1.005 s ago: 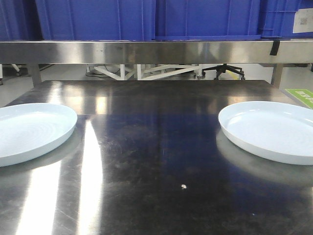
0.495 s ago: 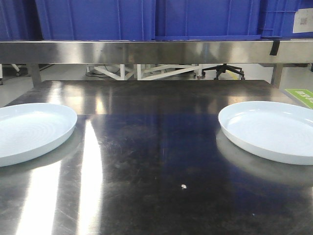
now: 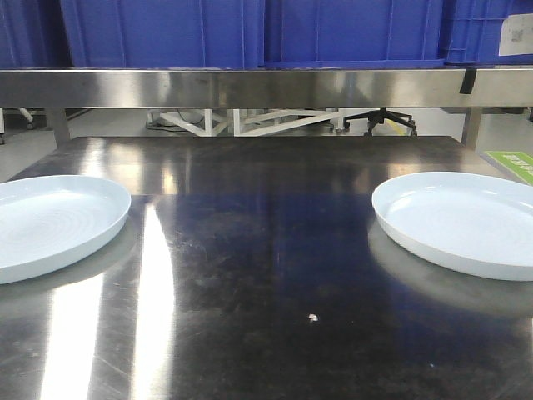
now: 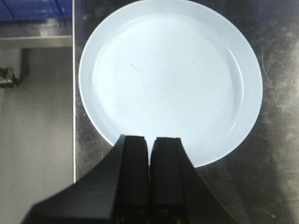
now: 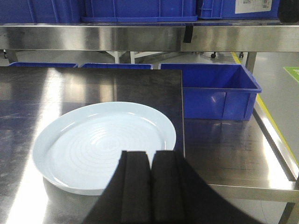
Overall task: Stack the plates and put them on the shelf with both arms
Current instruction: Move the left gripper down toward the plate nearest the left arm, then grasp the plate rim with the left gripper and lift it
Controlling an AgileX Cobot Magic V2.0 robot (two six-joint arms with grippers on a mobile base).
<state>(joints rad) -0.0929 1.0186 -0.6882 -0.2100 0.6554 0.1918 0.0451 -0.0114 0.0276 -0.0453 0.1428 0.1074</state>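
Note:
Two pale bluish-white plates lie flat and far apart on the dark steel tabletop (image 3: pixel 266 283): the left plate (image 3: pixel 50 223) and the right plate (image 3: pixel 462 223). The shelf (image 3: pixel 266 87) runs across the back as a broad brushed-steel rail above the table. Neither arm shows in the front view. In the left wrist view my left gripper (image 4: pixel 150 138) is shut and empty, hovering over the near rim of the left plate (image 4: pixel 170 70). My right gripper (image 5: pixel 150 153) is also shut and empty, above the near right part of the right plate (image 5: pixel 93 140).
Big blue crates (image 3: pixel 166 33) stand on top of the shelf. The left plate lies close to the table's left edge (image 4: pixel 74 102), with floor beyond. Right of the right plate the table ends (image 5: pixel 182 116); a blue crate (image 5: pixel 217 91) sits on a lower steel surface there.

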